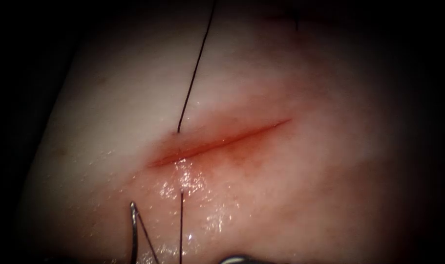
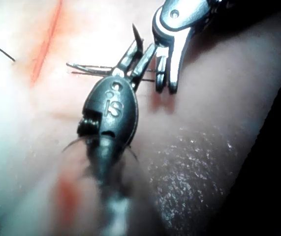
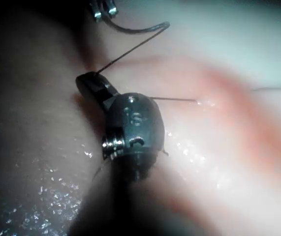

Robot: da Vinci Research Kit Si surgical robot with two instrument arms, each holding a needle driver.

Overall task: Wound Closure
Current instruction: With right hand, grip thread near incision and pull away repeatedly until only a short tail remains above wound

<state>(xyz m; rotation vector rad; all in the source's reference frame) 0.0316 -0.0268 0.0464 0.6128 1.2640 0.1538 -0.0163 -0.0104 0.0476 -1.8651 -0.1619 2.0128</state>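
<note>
left tool (image 2: 134, 58): clamped on needle (image 1: 133, 230), apparently past mid-curve; tail end sticks out sideways from it
right tool (image 3: 92, 83): jaws together, looks pinched on thread (image 1: 195, 73) just off needle tail
needle: out of tissue (image 1: 329, 186), left of cut (image 1: 222, 141)
thread: already crosses cut
pose: tips side by side, right one pointing down
advice: firm grip, keep thread off needle point

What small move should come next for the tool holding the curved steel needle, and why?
Probably ease the left tool, shut on the curved steel needle outside the pale tissue, away from the red cut: the thin dark thread already spans the cut, with a long length left above it.
</note>
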